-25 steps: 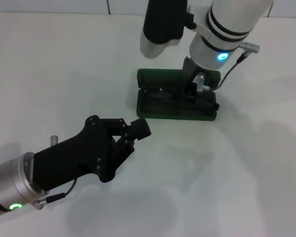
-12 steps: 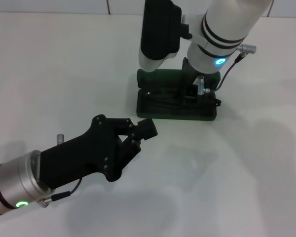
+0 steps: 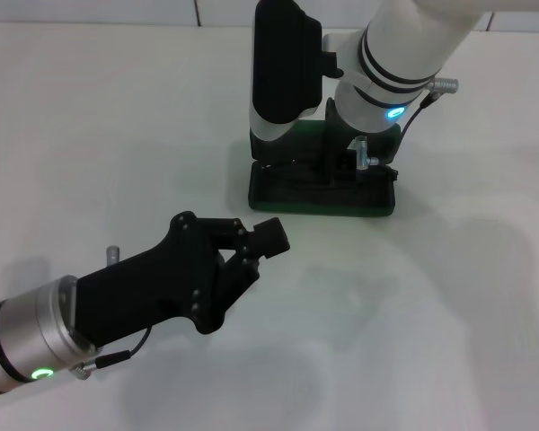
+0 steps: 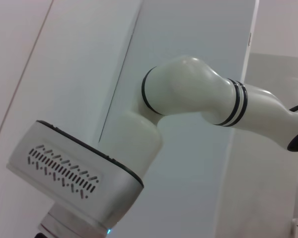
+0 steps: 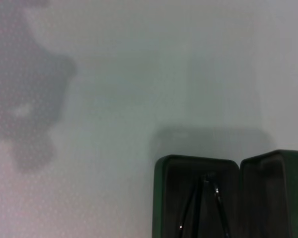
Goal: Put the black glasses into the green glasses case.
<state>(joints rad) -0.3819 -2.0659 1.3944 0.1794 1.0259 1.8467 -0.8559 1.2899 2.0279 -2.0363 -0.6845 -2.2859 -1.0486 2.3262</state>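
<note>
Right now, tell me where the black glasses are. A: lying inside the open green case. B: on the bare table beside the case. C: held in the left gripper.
A: the black glasses lie inside the open green glasses case, with thin temple arms visible against its lining in the right wrist view.

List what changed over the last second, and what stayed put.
The right tool shifted slightly toward the robot's left over the green glasses case. The left tool eased to the right in front of the case, apart from it. The case stayed open in place, the black glasses inside.
</note>
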